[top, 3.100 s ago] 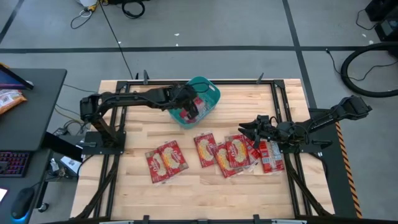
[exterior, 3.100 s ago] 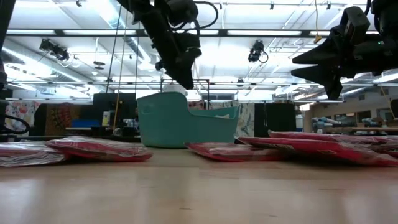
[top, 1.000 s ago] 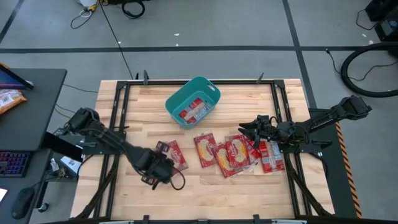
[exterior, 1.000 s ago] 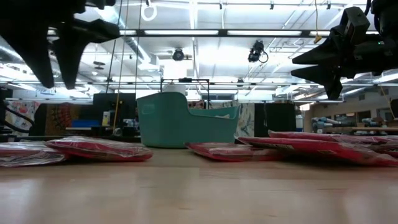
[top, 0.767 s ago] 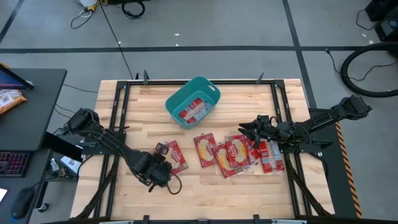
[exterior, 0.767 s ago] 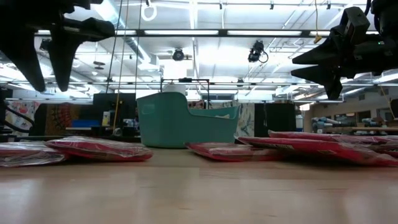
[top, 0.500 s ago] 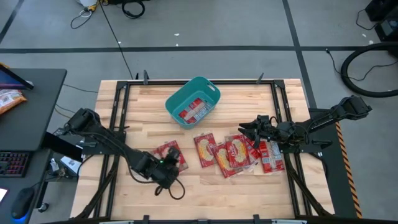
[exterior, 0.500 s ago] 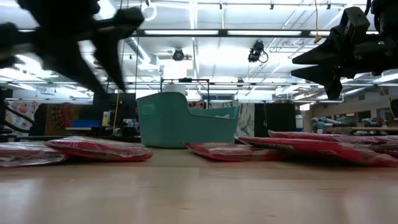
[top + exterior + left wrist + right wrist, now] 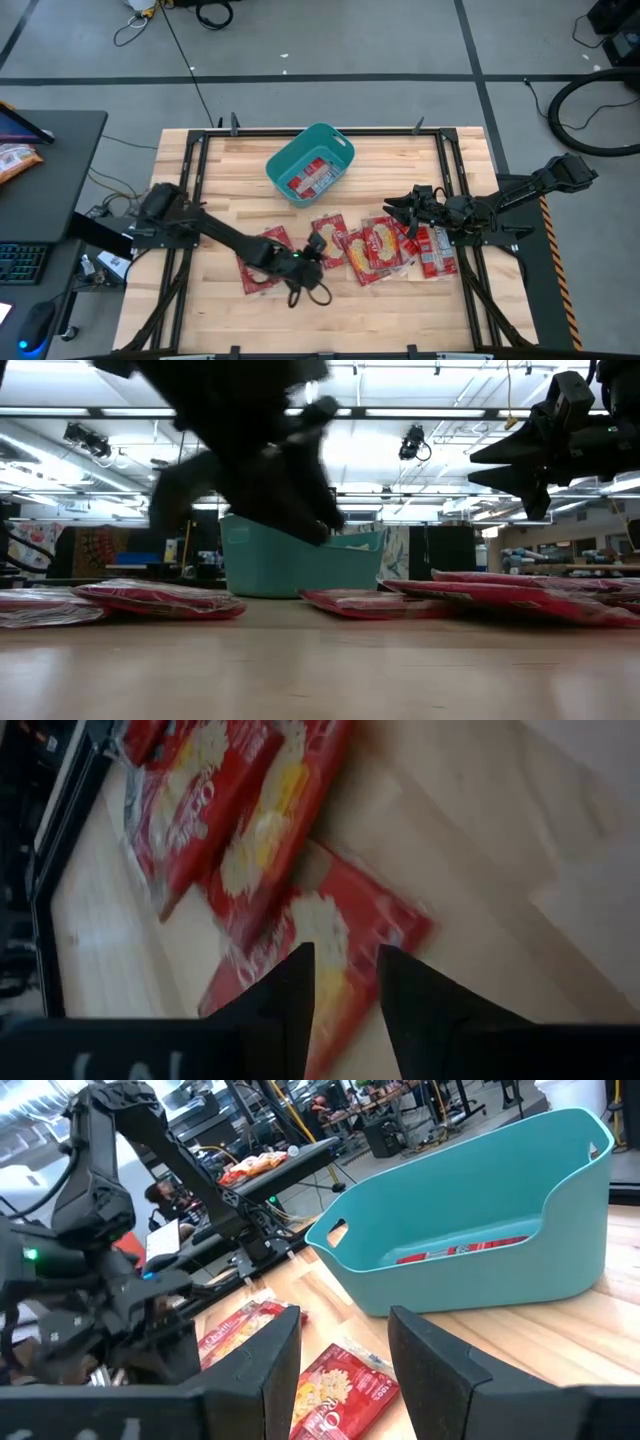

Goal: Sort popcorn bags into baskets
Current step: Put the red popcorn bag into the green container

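The left gripper [image 9: 318, 246] hangs low over the wooden bench [image 9: 210, 170], its fingers [image 9: 290, 1000] parted by a narrow gap and holding nothing. Directly under its fingertips lies one red popcorn bag [image 9: 330, 240], flat on the bench; in the left wrist view the same bag [image 9: 330, 950] shows between and beyond the two fingers. Behind that gripper, under the arm, lie two overlapping popcorn bags [image 9: 262, 262]. Ahead of it, an overlapping cluster of popcorn bags [image 9: 378, 246] stretches toward the right gripper [image 9: 392, 208].

The right gripper hovers above the far end of that cluster, its fingers [image 9: 265, 1365] apart and empty. The teal basket [image 9: 312, 163] sits well away from both grippers at the back of the bench, with a popcorn bag [image 9: 312, 180] already inside.
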You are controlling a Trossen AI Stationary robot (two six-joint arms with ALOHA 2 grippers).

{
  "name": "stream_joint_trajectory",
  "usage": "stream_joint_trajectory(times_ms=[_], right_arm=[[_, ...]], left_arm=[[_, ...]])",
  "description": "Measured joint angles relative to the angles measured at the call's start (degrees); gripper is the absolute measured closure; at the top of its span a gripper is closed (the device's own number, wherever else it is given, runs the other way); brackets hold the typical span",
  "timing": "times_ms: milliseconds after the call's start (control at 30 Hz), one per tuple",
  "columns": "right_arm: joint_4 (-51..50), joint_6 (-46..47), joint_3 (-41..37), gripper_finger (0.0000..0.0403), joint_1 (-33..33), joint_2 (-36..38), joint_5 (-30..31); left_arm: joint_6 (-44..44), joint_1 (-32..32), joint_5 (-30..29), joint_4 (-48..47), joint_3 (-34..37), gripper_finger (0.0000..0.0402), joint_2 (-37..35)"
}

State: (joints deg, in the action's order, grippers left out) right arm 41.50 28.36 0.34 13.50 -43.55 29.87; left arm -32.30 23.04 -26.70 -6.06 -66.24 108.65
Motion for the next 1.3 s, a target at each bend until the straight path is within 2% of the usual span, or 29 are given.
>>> stream_joint_trajectory(times_ms=[200,400,567,767,1067,1300], right_arm=[[-0.05,0.0,0.0,0.0245,-0.01,0.0,0.0],[-0.01,0.0,0.0,0.0245,-0.02,0.01,0.02],[0.0,0.0,0.0,0.0245,0.0,0.01,0.0],[0.0,0.0,0.0,0.0245,-0.02,0.02,0.0],[-0.07,0.0,0.0,0.0245,-0.02,-0.04,0.01],[-0.03,0.0,0.0,0.0245,-0.02,0.01,0.0]], left_arm=[[-5.89,-1.99,-2.11,1.04,-6.75,0.0285,7.21],[-11.18,-3.96,0.3,1.57,-12.19,0.0285,12.22],[-15.3,-4.32,1.21,2.22,-13.97,0.0285,15.65],[-19.41,-4.32,1.1,4.66,-14.1,0.0285,17.26],[-22.3,-2.12,1.61,6.5,-15.17,0.0285,15.55],[-19.45,-4.5,8.11,6.94,-15.29,0.0285,15.55]])
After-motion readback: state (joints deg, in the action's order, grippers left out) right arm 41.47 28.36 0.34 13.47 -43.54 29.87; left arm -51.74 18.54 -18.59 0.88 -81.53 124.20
